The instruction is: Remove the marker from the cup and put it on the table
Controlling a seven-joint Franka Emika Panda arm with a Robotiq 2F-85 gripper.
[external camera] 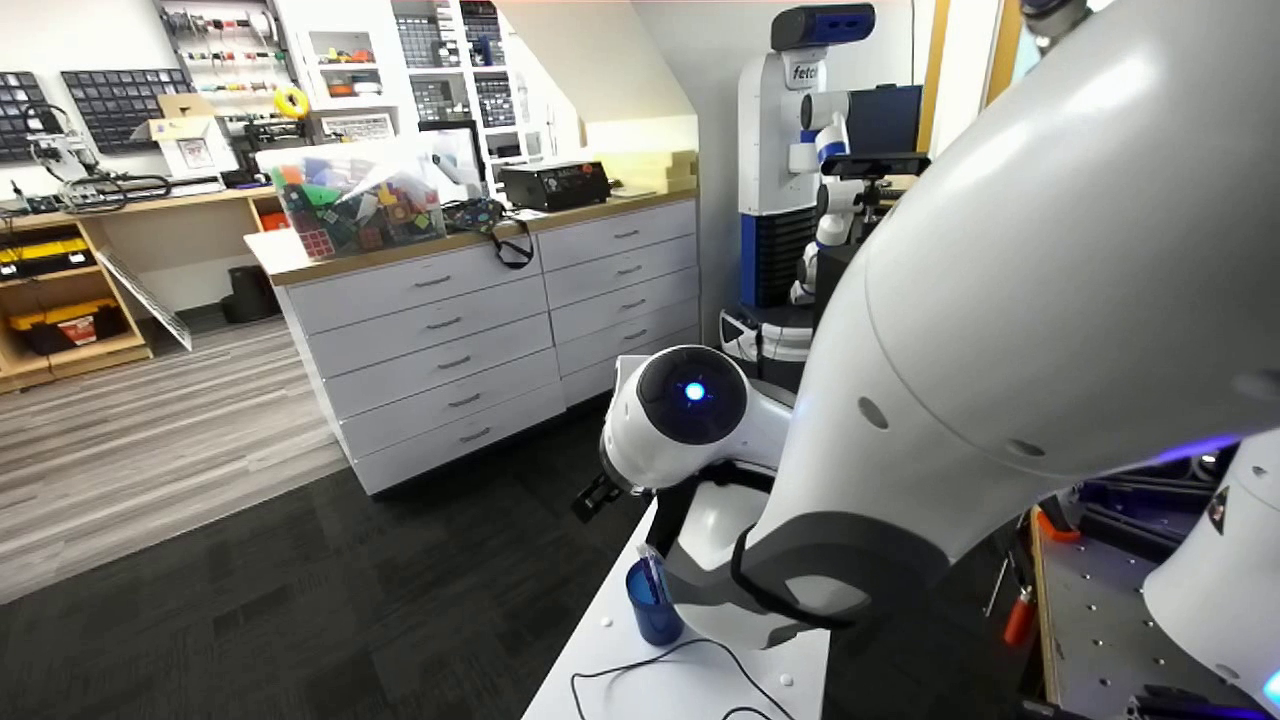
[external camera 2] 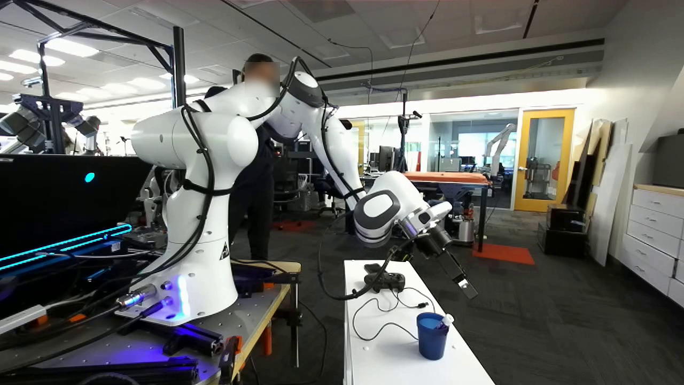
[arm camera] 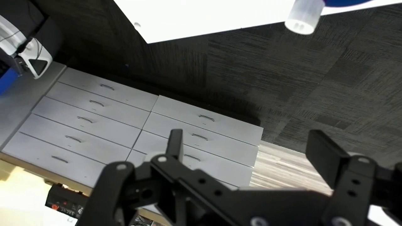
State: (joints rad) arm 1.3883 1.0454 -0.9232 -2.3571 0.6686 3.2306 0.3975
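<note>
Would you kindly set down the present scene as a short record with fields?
Marker: leaning inside the cup, pale end sticking out past the rim
Cup: blue, upright on the white table
Fingers: wide apart, holding nothing
Game controller: dark, on the table
Cable: thin, dark, loosely curved on the table
Task stage: marker not yet removed

In an exterior view we see a long white drawer cabinet (external camera: pixel 505 310) with a wood-edged top, its fronts filling much of our wrist view too. On it we find a clear plastic bin (external camera: pixel 380 166) of many-coloured blocks (external camera: pixel 365 212) and, farther along, a black box-shaped device (external camera: pixel 555 186). Well apart from the cabinet, we spot a black-and-yellow toolbox (external camera: pixel 42 257) on open wooden shelving (external camera: pixel 85 358). In an exterior view we also have a black game controller (external camera 2: pixel 394 280) near a thin dark looping cable (external camera 2: pixel 368 340), an orange-topped workbench (external camera 2: pixel 446 176), a flat red mat (external camera 2: pixel 502 254) by its leg, and a yellow door with a glass pane (external camera 2: pixel 544 160).
</note>
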